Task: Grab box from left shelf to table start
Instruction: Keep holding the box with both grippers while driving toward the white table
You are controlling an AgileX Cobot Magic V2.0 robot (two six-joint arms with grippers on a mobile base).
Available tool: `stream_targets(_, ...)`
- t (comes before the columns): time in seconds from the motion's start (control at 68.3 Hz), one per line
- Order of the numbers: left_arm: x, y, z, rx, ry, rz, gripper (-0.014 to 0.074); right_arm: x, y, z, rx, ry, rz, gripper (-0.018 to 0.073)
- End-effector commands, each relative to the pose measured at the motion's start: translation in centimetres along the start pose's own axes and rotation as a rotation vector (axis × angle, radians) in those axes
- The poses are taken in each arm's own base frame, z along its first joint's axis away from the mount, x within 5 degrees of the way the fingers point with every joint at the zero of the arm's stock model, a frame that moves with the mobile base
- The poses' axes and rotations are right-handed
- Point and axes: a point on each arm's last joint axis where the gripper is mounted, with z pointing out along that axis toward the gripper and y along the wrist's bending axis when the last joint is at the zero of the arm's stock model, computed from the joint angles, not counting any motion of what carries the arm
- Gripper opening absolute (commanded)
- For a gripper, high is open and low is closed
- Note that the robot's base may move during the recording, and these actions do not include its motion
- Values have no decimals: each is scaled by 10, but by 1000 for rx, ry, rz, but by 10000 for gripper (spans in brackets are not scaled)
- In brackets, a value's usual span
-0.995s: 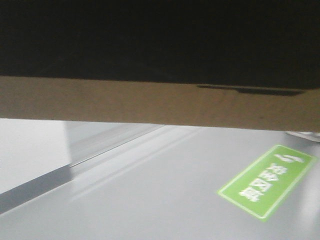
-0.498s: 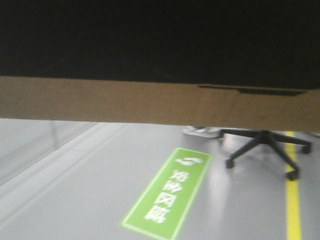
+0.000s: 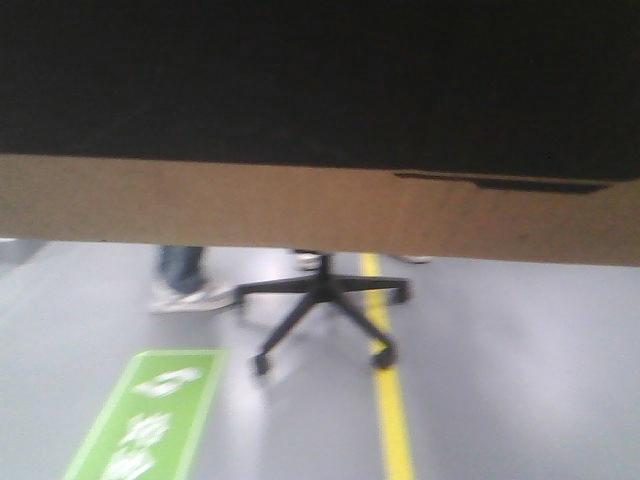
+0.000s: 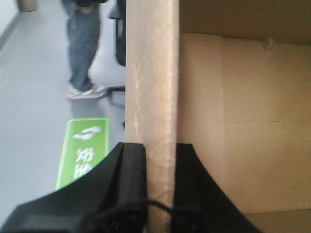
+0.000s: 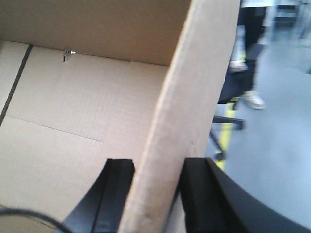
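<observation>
**Clamping the carton by 2 opposite walls**

Low in the left wrist view, the left gripper point(image 4: 159, 154) is pinched onto an upright wall of the box point(image 4: 150, 73). 1 black finger point(image 4: 132, 160) lies against the outer face and the other against the inner face. The right gripper point(image 5: 156, 169), at the bottom of the right wrist view, grasps the opposite wall the same way, its fingers point(image 5: 118, 171) flat against the cardboard on either side. Both wrist views look into the open carton, where bare brown flaps form the bottom.

In the front view the box fills the upper half of the frame, a black printed panel above a brown cardboard band, held clear of the grey floor point(image 3: 520, 380). Below its lower edge, at centre, stands the black 5-star base of an office chair point(image 3: 325, 298). A yellow line point(image 3: 392, 415) runs down the floor beside the base. A person's jeans and pale shoes point(image 3: 185, 290) show at left centre, and a green floor sign point(image 3: 150, 420) with white characters lies at lower left. The front view is motion-blurred.
</observation>
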Motion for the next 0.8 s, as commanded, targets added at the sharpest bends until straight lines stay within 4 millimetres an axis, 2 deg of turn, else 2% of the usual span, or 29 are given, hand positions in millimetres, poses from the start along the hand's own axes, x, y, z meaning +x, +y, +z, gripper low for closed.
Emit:
stream_targets(0.0,-3,5,-5,-46,17,7,-92,-17,-5,-3,71,-129,-89,60)
stream_targets(0.79,-3,5,-5,-46,17,7,-92,-17,-5,-3,71,-129,-89,60)
